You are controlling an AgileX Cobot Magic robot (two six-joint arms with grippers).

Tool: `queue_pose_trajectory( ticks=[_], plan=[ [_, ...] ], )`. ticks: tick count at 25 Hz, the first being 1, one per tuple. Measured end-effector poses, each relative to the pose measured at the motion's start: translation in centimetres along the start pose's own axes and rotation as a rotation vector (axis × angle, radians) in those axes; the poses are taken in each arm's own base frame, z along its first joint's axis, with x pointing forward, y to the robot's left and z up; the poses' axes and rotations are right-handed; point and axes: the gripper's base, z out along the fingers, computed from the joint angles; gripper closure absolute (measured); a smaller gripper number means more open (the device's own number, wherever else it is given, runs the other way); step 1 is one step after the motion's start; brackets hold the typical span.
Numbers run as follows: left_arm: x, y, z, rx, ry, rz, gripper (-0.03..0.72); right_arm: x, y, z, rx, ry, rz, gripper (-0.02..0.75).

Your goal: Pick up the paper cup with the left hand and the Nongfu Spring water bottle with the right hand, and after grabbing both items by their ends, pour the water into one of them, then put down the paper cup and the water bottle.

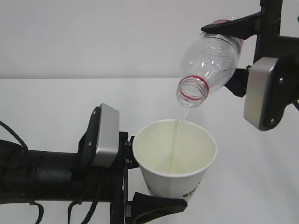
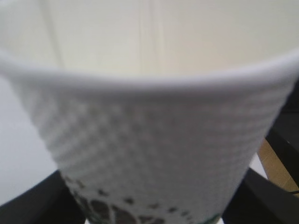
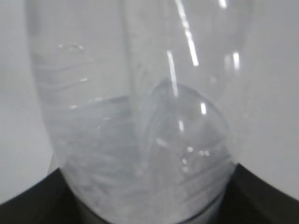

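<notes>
Nearest in the exterior view, the left hand (image 1: 140, 186) reaches in from the lower left, its grey plate (image 1: 106, 135) facing the camera. Its black fingers (image 1: 156, 206) stand wide apart and clasp the paper cup (image 1: 175, 163) around its lower half, holding it upright above the white table (image 1: 56, 102) at the near edge of the scene. The cup's rim is open to the top, and a green logo (image 1: 190, 192) shows low on its side. In the left wrist view the cup's embossed wall (image 2: 154, 140) fills the picture, with a finger (image 2: 32, 205) showing at each lower corner.

Above and just behind the cup, the Nongfu Spring water bottle (image 1: 210, 60) hangs tilted, mouth down and to the left, its red neck ring (image 1: 194, 88) directly over the cup's far rim. A thin stream of the water (image 1: 178, 135) falls from the mouth into the cup.

Farther right, the right hand (image 1: 240, 49) grips the bottle at its base end, jaws spread wide around it, one finger (image 1: 233, 25) lying across the top. The right wrist view shows the water (image 3: 140, 154) pooled inside the clear bottle.
</notes>
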Motion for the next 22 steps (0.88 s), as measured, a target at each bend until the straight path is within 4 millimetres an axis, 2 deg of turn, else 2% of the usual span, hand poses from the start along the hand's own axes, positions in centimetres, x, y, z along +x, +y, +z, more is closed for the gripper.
queue_pose_trajectory(
  ticks=[22],
  plan=[
    [0.00,0.00,0.00,0.000,0.000,0.000,0.134,0.03,-0.03,0.00,0.004,0.003,-0.012,0.225]
  ],
)
